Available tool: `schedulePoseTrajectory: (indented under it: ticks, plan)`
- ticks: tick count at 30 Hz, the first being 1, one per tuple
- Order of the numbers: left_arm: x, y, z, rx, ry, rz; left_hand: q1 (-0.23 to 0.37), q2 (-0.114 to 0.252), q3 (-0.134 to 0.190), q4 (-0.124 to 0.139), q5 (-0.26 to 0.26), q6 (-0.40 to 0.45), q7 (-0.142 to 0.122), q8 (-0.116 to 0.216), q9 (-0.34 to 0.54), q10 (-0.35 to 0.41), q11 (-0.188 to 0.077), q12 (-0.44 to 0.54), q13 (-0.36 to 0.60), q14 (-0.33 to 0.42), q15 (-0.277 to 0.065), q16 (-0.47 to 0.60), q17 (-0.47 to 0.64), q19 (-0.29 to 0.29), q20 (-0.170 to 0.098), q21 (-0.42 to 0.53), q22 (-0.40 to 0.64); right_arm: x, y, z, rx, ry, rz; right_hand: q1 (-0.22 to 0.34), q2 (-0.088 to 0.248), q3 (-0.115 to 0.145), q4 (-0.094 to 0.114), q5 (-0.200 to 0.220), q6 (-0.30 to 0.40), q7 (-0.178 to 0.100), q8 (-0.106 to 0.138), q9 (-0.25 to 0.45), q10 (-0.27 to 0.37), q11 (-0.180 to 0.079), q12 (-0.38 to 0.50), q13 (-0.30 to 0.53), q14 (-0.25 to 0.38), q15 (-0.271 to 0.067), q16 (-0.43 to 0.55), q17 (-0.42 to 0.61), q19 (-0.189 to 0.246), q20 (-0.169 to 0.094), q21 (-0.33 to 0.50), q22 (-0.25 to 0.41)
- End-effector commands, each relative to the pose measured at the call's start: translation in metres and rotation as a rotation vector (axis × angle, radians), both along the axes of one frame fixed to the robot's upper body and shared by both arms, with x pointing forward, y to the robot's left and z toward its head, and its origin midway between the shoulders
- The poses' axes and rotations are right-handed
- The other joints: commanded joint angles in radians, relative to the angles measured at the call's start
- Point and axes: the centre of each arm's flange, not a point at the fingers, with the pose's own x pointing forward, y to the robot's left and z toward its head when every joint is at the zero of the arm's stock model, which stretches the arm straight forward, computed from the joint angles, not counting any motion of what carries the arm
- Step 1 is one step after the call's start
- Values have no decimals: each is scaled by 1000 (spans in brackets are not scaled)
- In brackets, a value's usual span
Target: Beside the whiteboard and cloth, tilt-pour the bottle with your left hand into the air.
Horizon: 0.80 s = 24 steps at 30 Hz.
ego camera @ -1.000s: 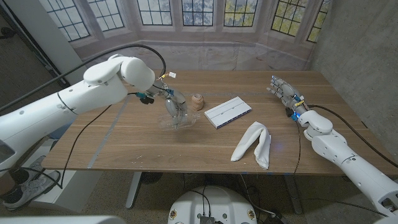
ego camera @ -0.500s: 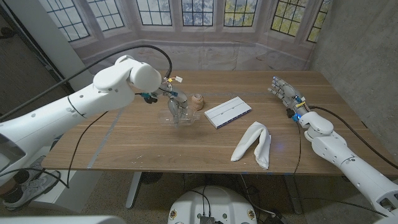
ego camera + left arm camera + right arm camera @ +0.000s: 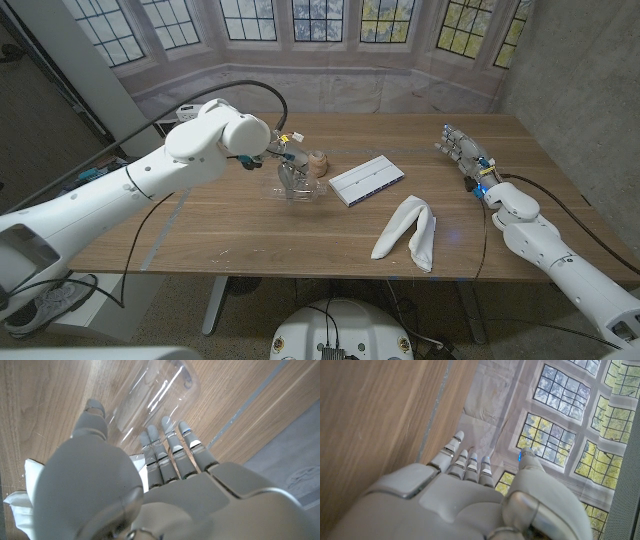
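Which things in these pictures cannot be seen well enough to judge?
- Bottle, head view: clear plastic, partly behind the left hand; contents cannot be told.
- Bottle neck, left wrist view: hidden by the fingers.
- Small brown object, head view: too small to identify.

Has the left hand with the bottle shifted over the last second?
Yes. The left hand and bottle moved toward the whiteboard, farther from the table's near edge.

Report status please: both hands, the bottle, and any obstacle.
Left hand grips clear bottle, tilted low over table. Right hand open, holds nothing. Whiteboard and cloth close beside; small brown object behind bottle.
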Motion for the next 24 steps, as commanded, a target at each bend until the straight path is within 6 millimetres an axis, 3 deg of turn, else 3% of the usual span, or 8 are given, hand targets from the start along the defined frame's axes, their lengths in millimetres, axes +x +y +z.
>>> schedulePoseTrajectory:
  ticks: [1, 15, 24]
  plan:
    - [-2, -6, -7, 45, -95, -6, 110, 154, 8, 0, 5, 157, 37, 21, 3, 35, -34, 6, 6, 64, -53, 7, 6, 5, -3, -3, 2, -1, -1, -8, 20, 1, -4, 10, 1, 3, 0, 4, 8, 1, 5, 2, 8, 1, 3, 5, 6, 2, 7, 1, 10, 0, -2, 2]
    - [-8, -8, -25, 62, -227, -32, 109, 156, 18, 0, 9, 165, 23, 30, 0, 35, -38, 4, 16, 64, -58, -7, 1, 2, -9, -6, 2, -2, 1, -11, 36, -10, 1, 10, 1, 3, 1, 4, 9, -1, 5, 2, 7, 3, 2, 5, 7, -1, 7, 1, 10, 0, -2, 2]
    - [-6, -13, -27, 112, -176, -30, 109, 155, 23, -1, 10, 167, 22, 35, -2, 33, -43, 2, 22, 62, -61, -18, -2, -4, -12, -9, 2, -2, 0, -15, 53, -15, 3, 11, 1, 3, 1, 4, 9, 0, 5, 2, 9, 4, 3, 5, 7, 1, 7, 1, 14, 2, -1, 2]
